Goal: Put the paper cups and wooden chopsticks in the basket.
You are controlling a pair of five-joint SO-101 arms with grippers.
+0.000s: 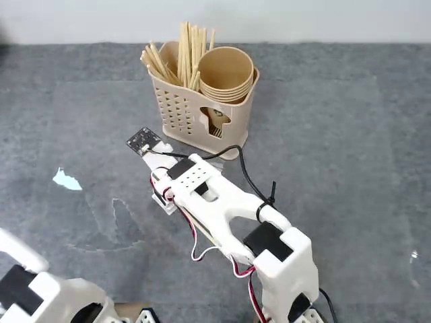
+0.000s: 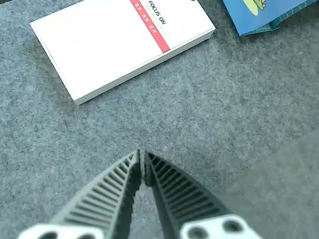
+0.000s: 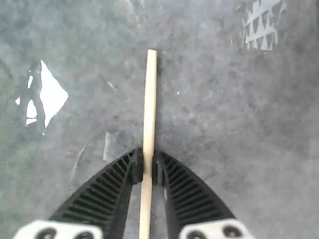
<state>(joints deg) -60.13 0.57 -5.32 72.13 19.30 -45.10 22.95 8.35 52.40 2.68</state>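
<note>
The right gripper (image 3: 147, 168) is clamped on a single wooden chopstick (image 3: 150, 99), its two fingers pressed against either side of the stick. The stick runs straight out ahead of the fingertips and also passes back between the fingers toward the wrist, so the hold is partway along its length. Whether the far tip touches the grey counter (image 3: 234, 114) cannot be told. A torn white scrap (image 3: 51, 94) lies on the counter off to one side of the gripper, well apart from the stick. From above, the right arm (image 1: 222, 202) stretches across the counter with its gripper end near the basket (image 1: 182, 114), which stands upright just beyond it. A stack of paper cups (image 1: 225, 70) sits in one compartment of the basket, and a bundle of chopsticks (image 1: 185, 54) stands on end in the one beside it. The left gripper (image 2: 143, 167) has its fingers closed together with nothing between them, above bare grey counter. A white box (image 2: 119, 45) lies ahead of it, well apart, and a blue packet (image 2: 264, 12) lies farther off beside the box.
</note>
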